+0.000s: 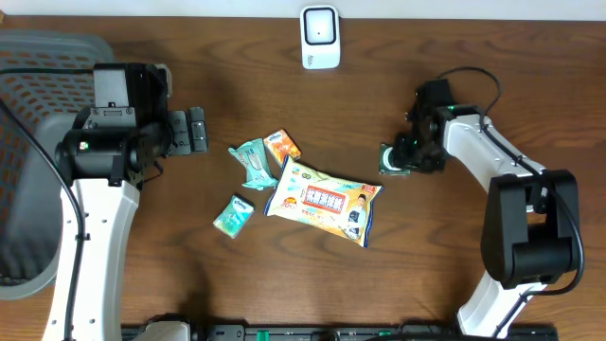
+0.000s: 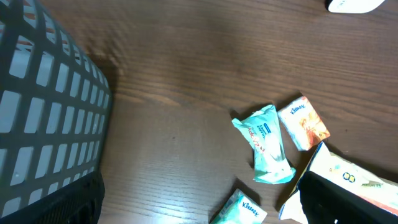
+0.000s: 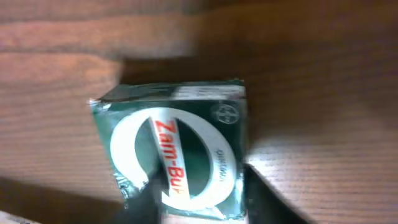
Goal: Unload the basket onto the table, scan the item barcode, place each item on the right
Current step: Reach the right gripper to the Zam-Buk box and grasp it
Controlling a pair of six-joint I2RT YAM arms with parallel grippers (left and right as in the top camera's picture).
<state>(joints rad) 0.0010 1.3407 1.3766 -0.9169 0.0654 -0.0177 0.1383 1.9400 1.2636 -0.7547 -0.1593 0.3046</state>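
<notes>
**Item, task:** small green box (image 3: 174,149), white oval with red "Zam-Bu…" lettering on top. It lies flat on the table (image 1: 426,275), right of centre, just off the right corner of the large snack pack (image 1: 325,199) and apart from it.

**Right gripper** (image 1: 400,157): down at the green box. In the wrist view the dark fingers (image 3: 264,200) flank the box's near end, one at each side and seemingly against it. The picture is blurred, so I cannot tell whether they are clamped on it.

**Left gripper** (image 1: 196,131): jaws spread wide with nothing between them. It sits near the grey basket (image 1: 38,142), left of the loose packs.

**Scanner** (image 1: 320,36): white, at the far table edge near the middle, well apart from the green box.

**Other goods, mid-table:**
- teal tissue pack (image 1: 251,161)
- orange Kleenex pack (image 1: 281,144) just beside it
- second teal pack (image 1: 232,215) nearer the front

**Room:**
- Bare wood lies between the green box and the scanner.
- Bare wood also lies in front of the box, toward the near edge.
- The cluster of packs lies to the box's left, apart from it.
- The right arm's own links stand close on the box's right.
</notes>
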